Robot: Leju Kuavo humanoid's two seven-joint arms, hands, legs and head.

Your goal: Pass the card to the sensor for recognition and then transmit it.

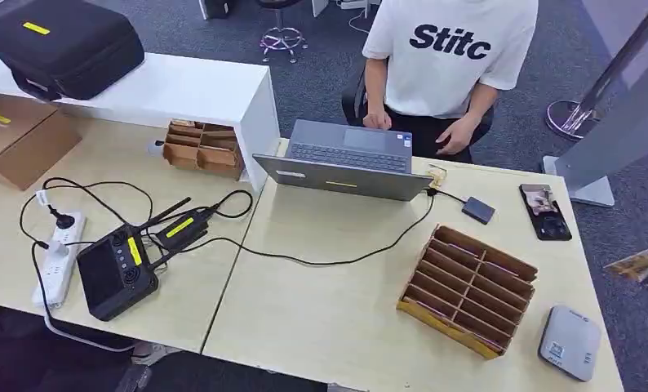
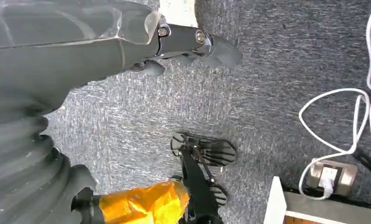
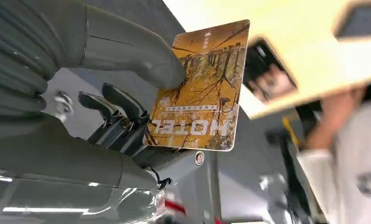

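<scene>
Card, thin, stiff and likely slick, sits pinched by one edge between the right hand's thumb and fingers, off the table's right edge; gripping near that edge leaves its face clear.

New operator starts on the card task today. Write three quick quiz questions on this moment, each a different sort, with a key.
1. True or false: the right hand holds the card between its thumb and fingers.
2. Which lies nearest the phone on the table? A) the power strip B) the small dark adapter C) the black case
3. Fill in: the person sits behind the open ____.

Key
1. True; the card reads HOTEL.
2. B
3. laptop
</scene>
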